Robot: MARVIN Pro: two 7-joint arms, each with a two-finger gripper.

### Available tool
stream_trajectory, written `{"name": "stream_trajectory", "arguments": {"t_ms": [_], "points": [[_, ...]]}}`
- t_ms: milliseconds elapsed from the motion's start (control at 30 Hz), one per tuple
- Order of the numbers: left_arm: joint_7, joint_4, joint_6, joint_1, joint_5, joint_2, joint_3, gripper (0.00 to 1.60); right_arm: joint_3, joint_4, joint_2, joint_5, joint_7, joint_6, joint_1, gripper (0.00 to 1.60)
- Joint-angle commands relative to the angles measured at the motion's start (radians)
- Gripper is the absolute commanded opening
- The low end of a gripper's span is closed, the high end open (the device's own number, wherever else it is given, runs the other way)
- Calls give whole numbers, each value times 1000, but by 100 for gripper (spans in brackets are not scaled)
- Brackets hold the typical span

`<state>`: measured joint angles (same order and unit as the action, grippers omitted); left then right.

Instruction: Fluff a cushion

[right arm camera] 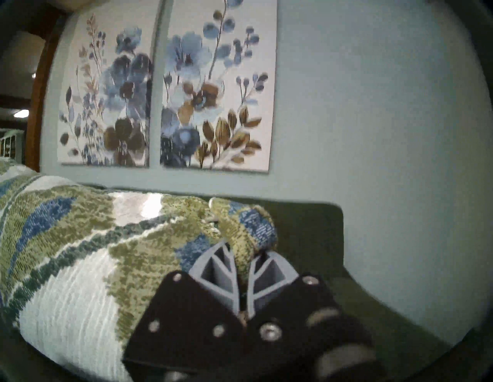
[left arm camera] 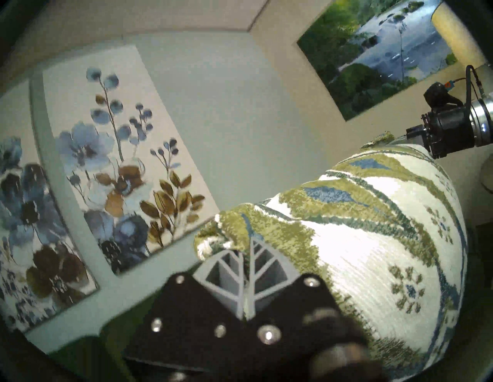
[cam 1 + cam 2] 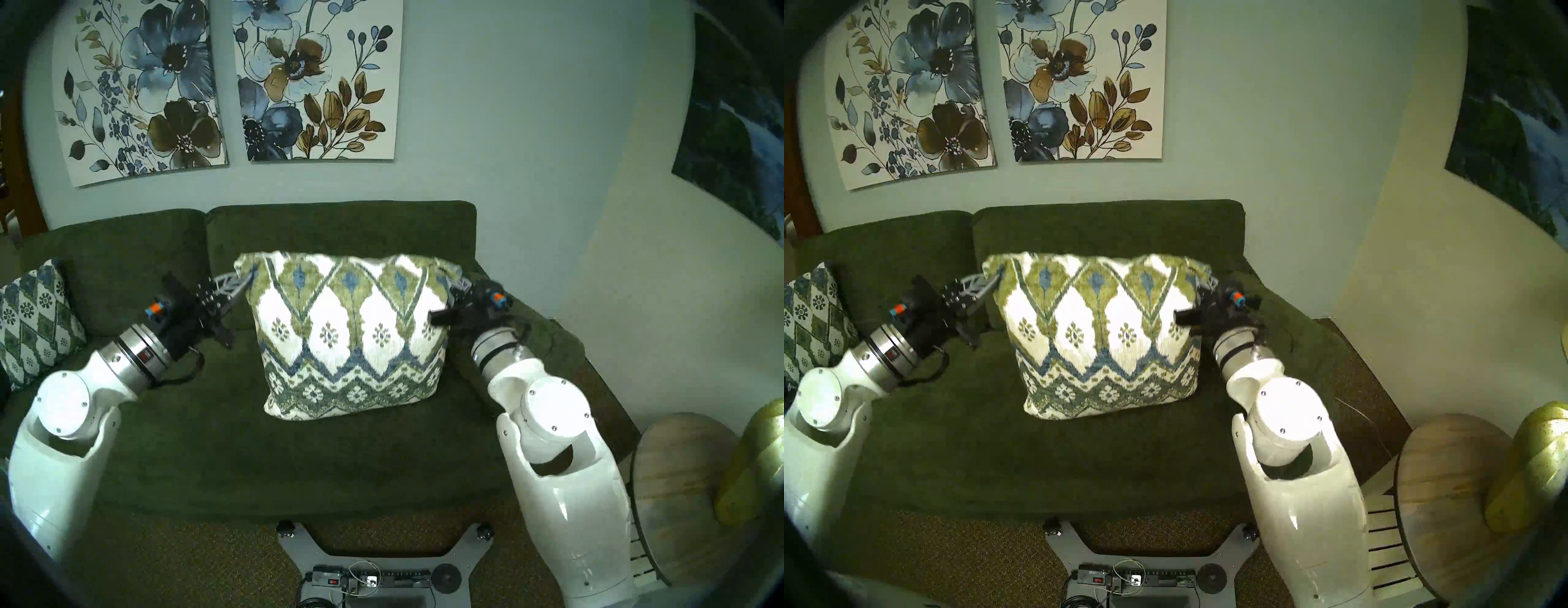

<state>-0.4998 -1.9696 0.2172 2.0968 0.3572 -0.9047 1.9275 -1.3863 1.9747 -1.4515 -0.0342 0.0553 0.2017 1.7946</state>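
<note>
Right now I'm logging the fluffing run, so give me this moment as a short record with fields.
held item: plump square white woven cushion with olive-green and blue zigzags, upright over the seat
left gripper: shut on the cushion's upper left corner
right gripper: shut on the cushion's upper right corner
support: dark green fabric sofa; whether the cushion's bottom edge touches it cannot be told
other cushion: darker blue-green diamond-lattice cushion, at the sofa's left end, untouched
wall: two floral canvas prints
</note>
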Motion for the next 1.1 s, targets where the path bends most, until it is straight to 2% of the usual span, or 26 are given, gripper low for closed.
{"name": "stream_trajectory", "arguments": {"t_ms": [0, 167, 200, 300, 467, 567, 633, 700, 833, 1067], "points": [[2, 119, 14, 55, -50, -54, -134, 0, 16, -131, 10, 23, -14, -4, 67, 0], [18, 234, 21, 50, -113, -90, -215, 0, 42, -219, 14, 47, -23, -12, 72, 0], [27, 228, 15, 57, -129, -93, -220, 0, 46, -229, 14, 50, -25, -16, 71, 0], [44, 283, 14, 37, -158, -105, -250, 0, 63, -266, 10, 61, -28, -30, 62, 0], [84, 354, 24, -19, -194, -124, -291, 0, 86, -331, 2, 83, -42, -71, 33, 0], [111, 410, 62, -82, -218, -130, -302, 0, 92, -341, -7, 100, -66, -122, 9, 0], [121, 434, 112, -117, -224, -126, -292, 0, 92, -322, -11, 105, -79, -158, 3, 0], [126, 416, 156, -132, -210, -116, -261, 0, 88, -273, -14, 104, -85, -182, 4, 0], [139, 298, 201, -145, -192, -78, -187, 0, 83, -184, -28, 94, -84, -219, -27, 0], [161, 194, 270, -220, -186, -34, -79, 0, 69, -97, -52, 92, -92, -265, -101, 0]]}}
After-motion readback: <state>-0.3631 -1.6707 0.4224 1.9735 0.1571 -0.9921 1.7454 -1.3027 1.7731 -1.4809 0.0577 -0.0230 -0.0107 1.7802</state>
